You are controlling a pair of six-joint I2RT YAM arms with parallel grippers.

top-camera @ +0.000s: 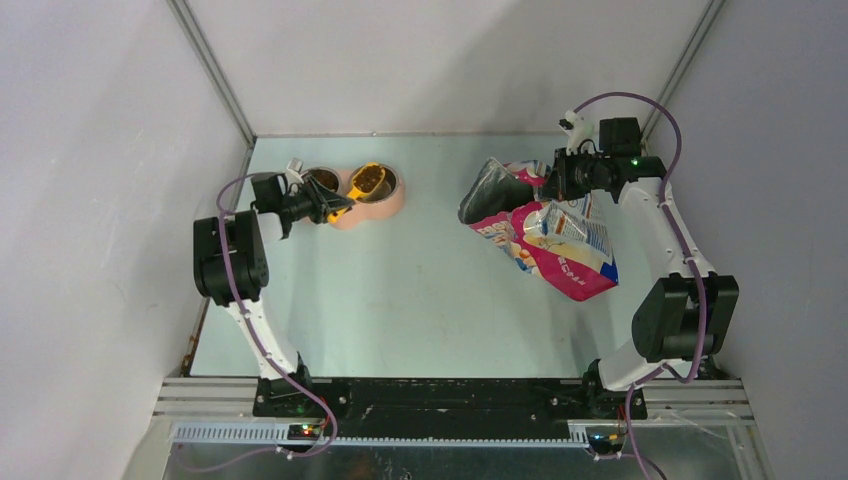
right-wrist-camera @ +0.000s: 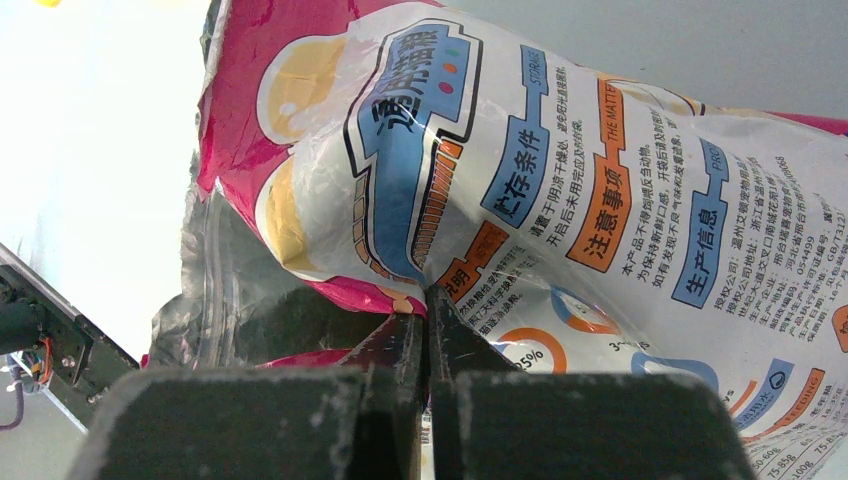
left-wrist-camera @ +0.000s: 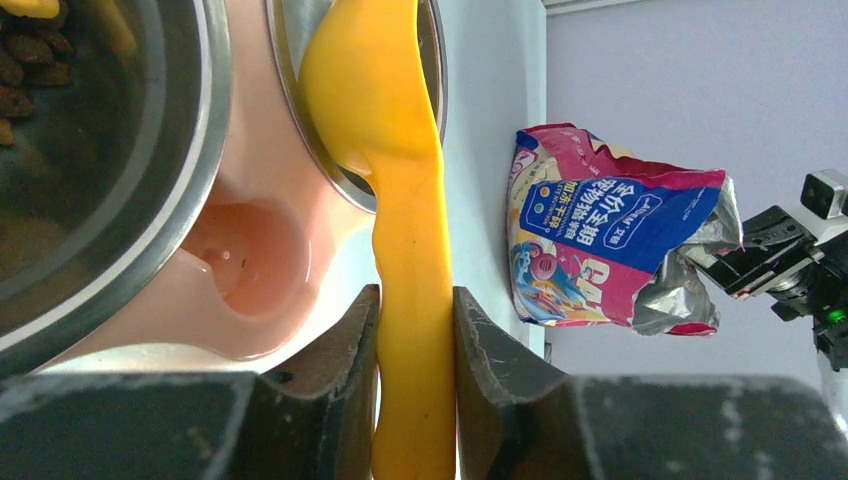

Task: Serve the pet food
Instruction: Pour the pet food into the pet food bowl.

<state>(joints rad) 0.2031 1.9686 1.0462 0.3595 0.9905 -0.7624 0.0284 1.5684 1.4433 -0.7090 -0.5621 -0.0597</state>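
The orange scoop holds brown pet food and hangs over the right steel bowl of the pink feeder. My left gripper is shut on the scoop's handle, which sits squeezed between both fingers. More pet food lies in the left bowl. The glossy cat food bag leans at the right with its mouth open toward the feeder. My right gripper is shut on a fold of the bag near the top.
White walls close in the pale table at the back and on both sides. The feeder stands near the back left corner. The right arm shows behind the bag in the left wrist view.
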